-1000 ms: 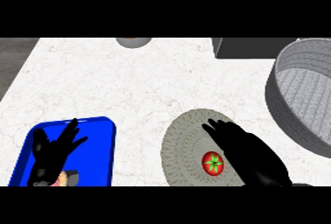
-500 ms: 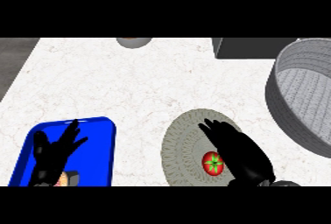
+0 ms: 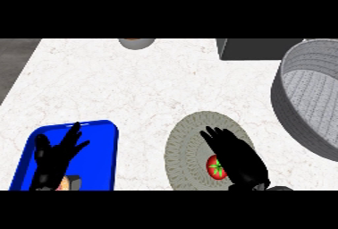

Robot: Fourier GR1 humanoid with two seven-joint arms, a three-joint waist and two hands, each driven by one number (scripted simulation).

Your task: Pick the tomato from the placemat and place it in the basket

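While the left robot hand (image 3: 56, 156) rests open over the blue tray (image 3: 102, 154), the tomato (image 3: 216, 166) lies on the placemat (image 3: 188, 143), the right robot hand (image 3: 236, 156) spread just beside it, ungrasped. Next, I judge: close round it, then carry to the basket (image 3: 297, 116).

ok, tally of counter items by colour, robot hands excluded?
Grey: 4 - round placemat, basket, dark box at the far edge, small bowl-like object at the far edge
Blue: 1 - tray
Red: 1 - tomato
Multicoloured: 1 - item in the tray
Total: 7
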